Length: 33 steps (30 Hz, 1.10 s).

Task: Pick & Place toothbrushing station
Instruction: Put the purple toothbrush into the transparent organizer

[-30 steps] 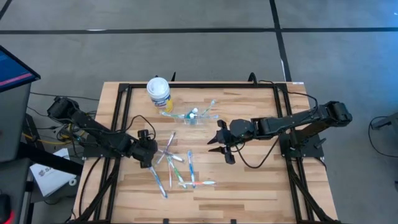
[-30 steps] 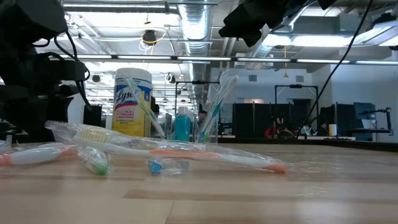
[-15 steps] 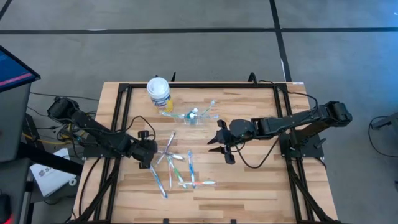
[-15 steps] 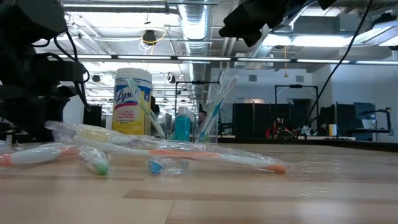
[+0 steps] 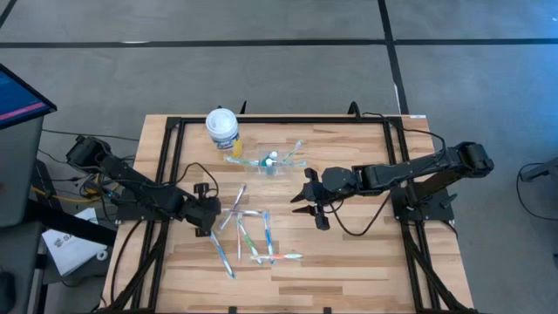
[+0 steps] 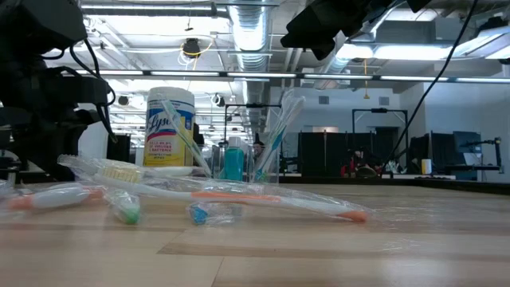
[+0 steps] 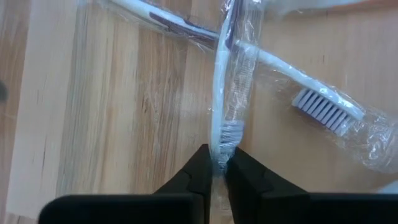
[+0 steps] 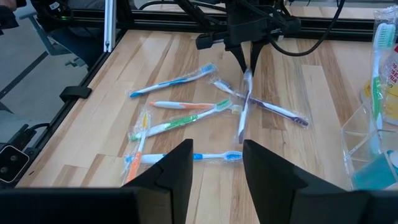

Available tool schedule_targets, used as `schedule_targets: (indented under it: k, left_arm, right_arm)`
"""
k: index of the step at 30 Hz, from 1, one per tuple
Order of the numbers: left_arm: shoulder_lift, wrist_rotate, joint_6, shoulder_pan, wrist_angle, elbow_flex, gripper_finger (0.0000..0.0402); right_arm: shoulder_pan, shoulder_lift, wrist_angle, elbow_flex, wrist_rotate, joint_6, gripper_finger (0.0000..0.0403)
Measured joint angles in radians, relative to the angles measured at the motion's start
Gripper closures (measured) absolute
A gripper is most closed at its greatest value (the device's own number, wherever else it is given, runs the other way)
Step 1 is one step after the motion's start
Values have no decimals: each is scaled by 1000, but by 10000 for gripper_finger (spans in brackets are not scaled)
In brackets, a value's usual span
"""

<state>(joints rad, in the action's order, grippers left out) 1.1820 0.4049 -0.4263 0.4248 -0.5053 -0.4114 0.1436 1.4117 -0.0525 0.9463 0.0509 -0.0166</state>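
The left tool (image 7: 216, 167) is seen nearly shut on the near end of a wrapped toothbrush (image 7: 227, 93), whose long axis runs straight ahead from the tool across the bench (image 7: 124, 118), over a second crossed brush. The clear cup (image 5: 272, 163) lies well beyond (nearer the right tool (image 5: 310, 208), held open above the bench).

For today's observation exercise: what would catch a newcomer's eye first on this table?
The scatter of wrapped toothbrushes across the table's middle, with the left pincer pinched on the end of one wrapped toothbrush. Behind them stand a clear cup holding brushes and a white-lidded canister. The right pincer hovers open nearby.
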Motion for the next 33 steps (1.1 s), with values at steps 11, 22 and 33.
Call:
schedule_targets:
  k: [11,22,33]
  left_arm:
    - [0,0,-1,0,7,-9,377]
    - [0,1,-1,0,8,-142,378]
    - [0,-85,-132,0,17,-237,377]
  right_arm:
    - [0,0,0,0,0,-1,272]
    - [0,0,0,0,0,-1,272]
    - [0,0,9,0,0,7,272]
